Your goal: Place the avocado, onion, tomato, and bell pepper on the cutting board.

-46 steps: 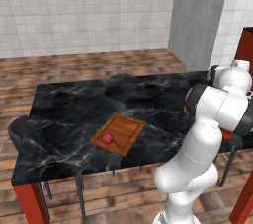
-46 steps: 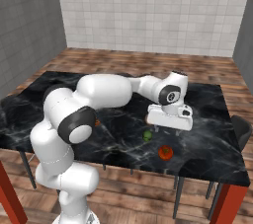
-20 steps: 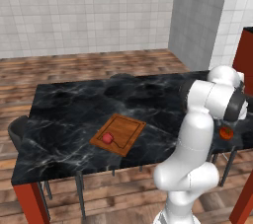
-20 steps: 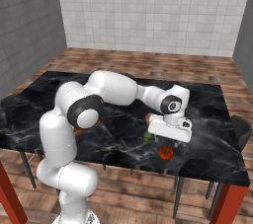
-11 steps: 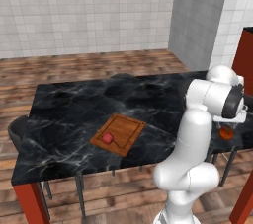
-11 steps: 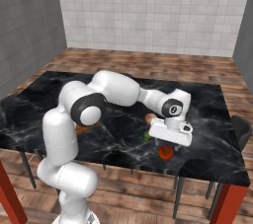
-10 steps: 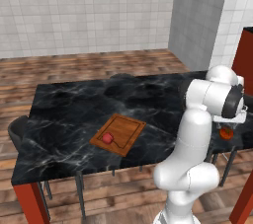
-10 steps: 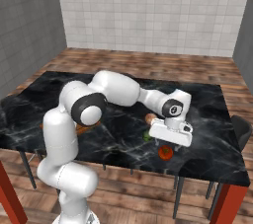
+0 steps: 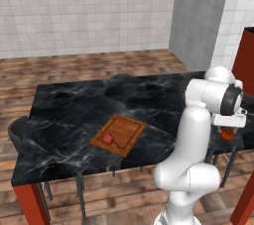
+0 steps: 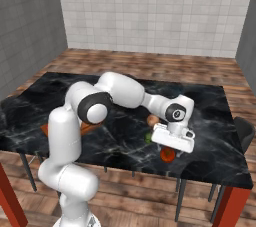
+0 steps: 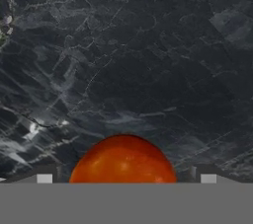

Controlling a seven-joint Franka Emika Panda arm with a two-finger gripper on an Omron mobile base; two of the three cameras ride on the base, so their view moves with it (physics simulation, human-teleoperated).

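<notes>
My gripper point(image 10: 169, 151) hangs low over the table's near right part, open, its fingertips point(image 11: 44, 177) on either side of an orange-red round tomato point(image 11: 123, 161) that rests on the marble; no pad touches it. The tomato point(image 10: 168, 155) shows under the white hand, and again as tomato point(image 9: 227, 134) below the gripper point(image 9: 228, 128). The green avocado point(image 10: 148, 137) and the pale tan onion point(image 10: 152, 120) lie just beyond it. On the brown cutting board point(image 9: 126, 129) sits a red piece point(image 9: 107, 139), by its look the bell pepper. My arm is clear of the cutting board point(image 10: 88, 127).
The black marble table point(image 9: 74, 110) runs wide to the left of the board. Dark chairs stand at the left end point(image 9: 20, 130) and at the right end point(image 10: 244, 127). The table edge point(image 10: 210, 170) is close in front of the tomato. Red posts flank the table.
The hand has come down from above the produce until its fingers straddle the tomato. Jaws stayed wide. Nothing on the table moved.
</notes>
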